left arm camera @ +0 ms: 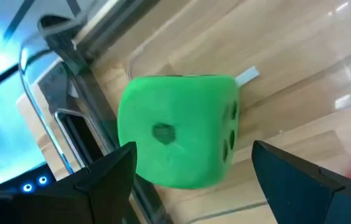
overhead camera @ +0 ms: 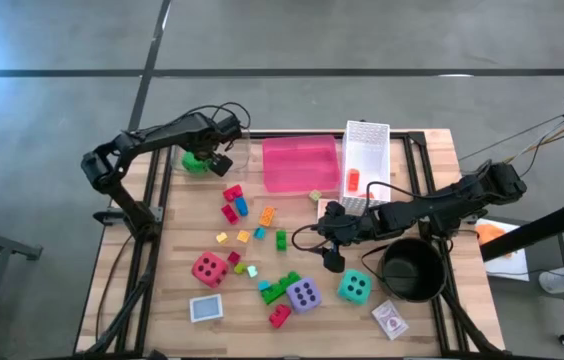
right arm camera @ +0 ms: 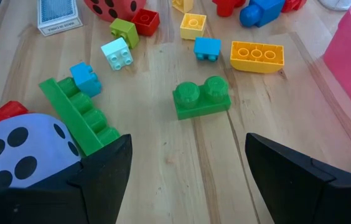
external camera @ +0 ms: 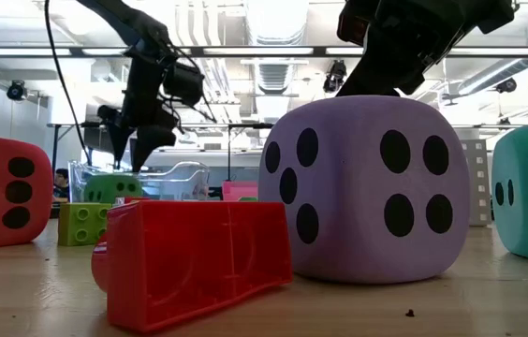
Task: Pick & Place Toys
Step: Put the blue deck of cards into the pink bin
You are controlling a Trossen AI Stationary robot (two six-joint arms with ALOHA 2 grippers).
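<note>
Green die [left arm camera: 178,137]: sits inside a clear plastic tray [overhead camera: 224,160] at the far left corner of the counter [overhead camera: 432,165], its single-dot face turned up toward the wrist camera. As a cube it has no long axis. The tray walls are transparent and hard to trace; in the low view only the upper part of the die shows behind a lime brick [external camera: 83,223].

Left gripper [overhead camera: 216,160]: poised directly above the die, fingers spread apart either side of it, not touching. The arm reaches from the left edge across to the tray, wrist bent down.

Right gripper [overhead camera: 330,243]: fingers apart, empty, low over the counter centre. A green two-stud brick [right arm camera: 201,98] lies just ahead, its long axis crosswise to the fingers. The arm stretches in from the right, passing on the far side of the black pot [overhead camera: 412,270].

Purple die [external camera: 367,187], teal die [overhead camera: 354,287] and red die [overhead camera: 209,268] stand along the near side among scattered bricks. A pink bin [overhead camera: 300,163] and a white basket [overhead camera: 366,155] stand at the far edge.
</note>
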